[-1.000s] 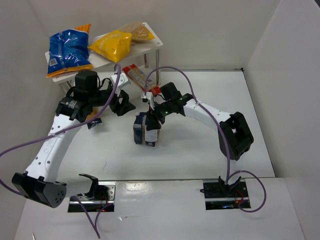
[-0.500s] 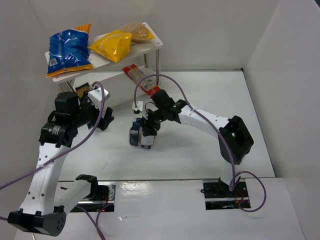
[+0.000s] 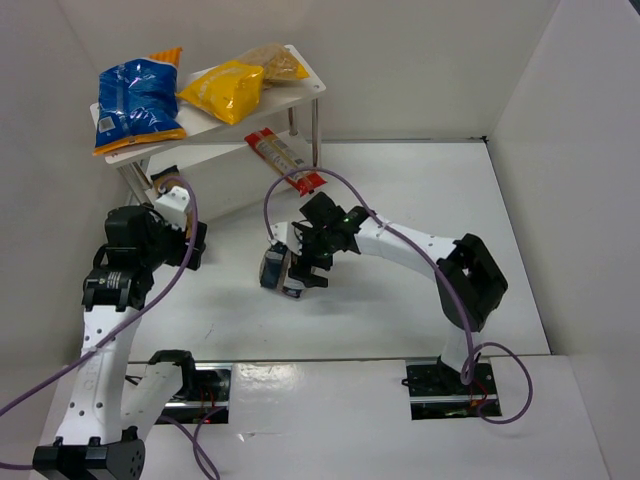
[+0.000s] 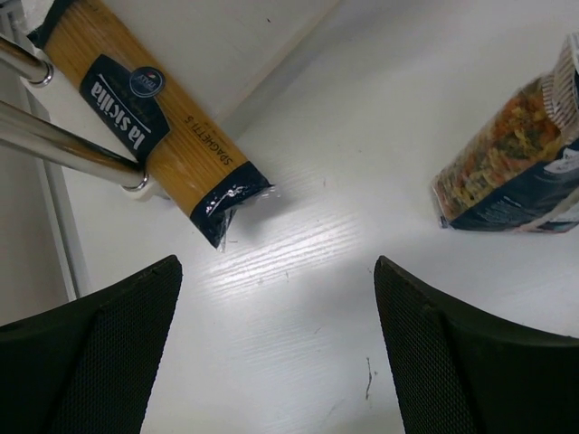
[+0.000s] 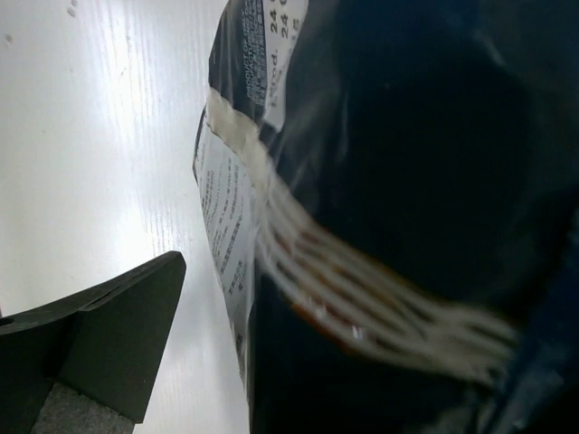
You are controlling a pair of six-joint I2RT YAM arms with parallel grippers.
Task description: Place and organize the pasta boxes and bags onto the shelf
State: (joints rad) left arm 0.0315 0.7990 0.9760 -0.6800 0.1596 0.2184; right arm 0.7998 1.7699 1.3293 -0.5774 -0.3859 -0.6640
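Observation:
The white shelf (image 3: 300, 95) stands at the back left. Its top board carries a big blue bag (image 3: 138, 103), a yellow bag (image 3: 225, 88) and a pale bag (image 3: 275, 62). A long red packet (image 3: 283, 160) sticks out from under it, and a long orange packet (image 4: 154, 117) lies by its left legs. The clear bag with the dark blue label (image 3: 277, 270) rests on the table. My right gripper (image 3: 303, 258) is open beside it; one finger (image 5: 99, 344) stands apart from the bag, the other is hidden. Left of the bag, my left gripper (image 4: 276, 353) is open over bare table.
The shelf's metal legs (image 4: 63, 149) are close to the left gripper. White walls close in the table on the left, back and right. Purple cables loop above both arms.
The left arm drew back from the shelf toward the near left and its jaws widened. The right gripper carried the clear bag a little left, lowered it and opened.

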